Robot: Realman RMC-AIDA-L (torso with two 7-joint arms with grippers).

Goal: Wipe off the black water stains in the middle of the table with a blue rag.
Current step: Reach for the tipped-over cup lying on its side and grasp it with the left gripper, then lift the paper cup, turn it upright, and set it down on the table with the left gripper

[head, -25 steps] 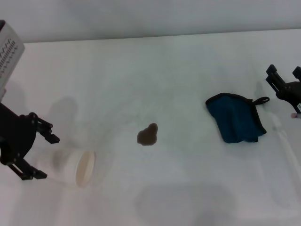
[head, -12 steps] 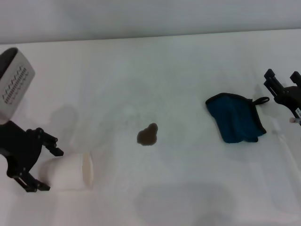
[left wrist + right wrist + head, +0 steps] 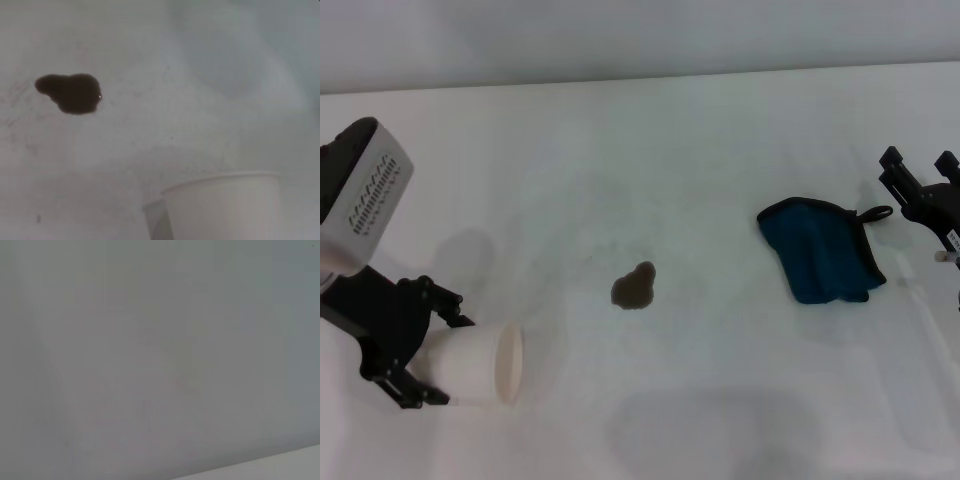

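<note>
My left gripper (image 3: 438, 350) holds a white cup (image 3: 480, 365) on its side at eight o'clock, nothing visible inside. The black water stains (image 3: 634, 288) lie mid-table (image 3: 700, 150), blue rag (image 3: 823, 250) at three o'clock beside my spread right gripper (image 3: 918, 170).

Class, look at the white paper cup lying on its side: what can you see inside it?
The white paper cup lies between the left gripper's fingers, mouth toward the black water stains. Only its pale inner wall shows; its bottom is hidden.
</note>
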